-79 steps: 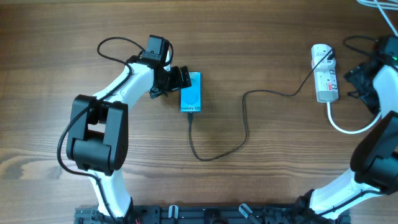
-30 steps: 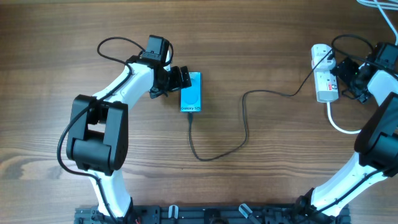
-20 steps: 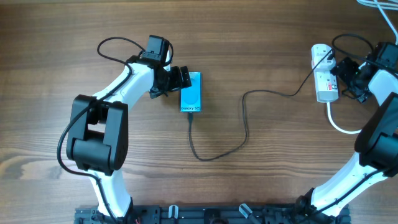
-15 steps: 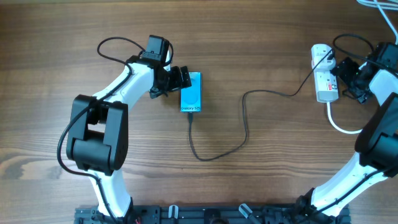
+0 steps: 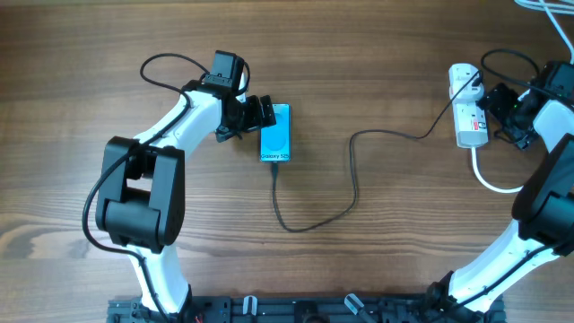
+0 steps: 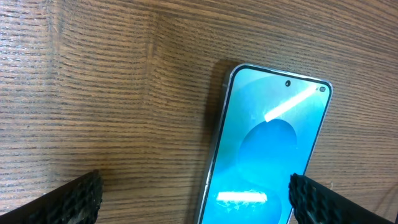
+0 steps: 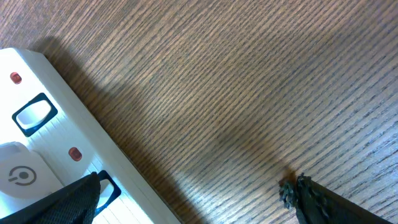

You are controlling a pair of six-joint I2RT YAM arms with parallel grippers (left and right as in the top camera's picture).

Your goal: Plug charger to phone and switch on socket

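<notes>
Two pincers of mine are wide open, my left pincer (image 5: 261,117) at the phone (image 5: 277,135) and my right pincer (image 5: 496,113) just beside the socket (image 5: 467,115).

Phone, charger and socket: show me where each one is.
phone (image 5: 276,134): overhead view, middle of the lit screen.
charger (image 5: 352,170): overhead view, thin black cable mid-run between the phone and the socket.
socket (image 5: 468,117): overhead view, white body below the plug.
</notes>
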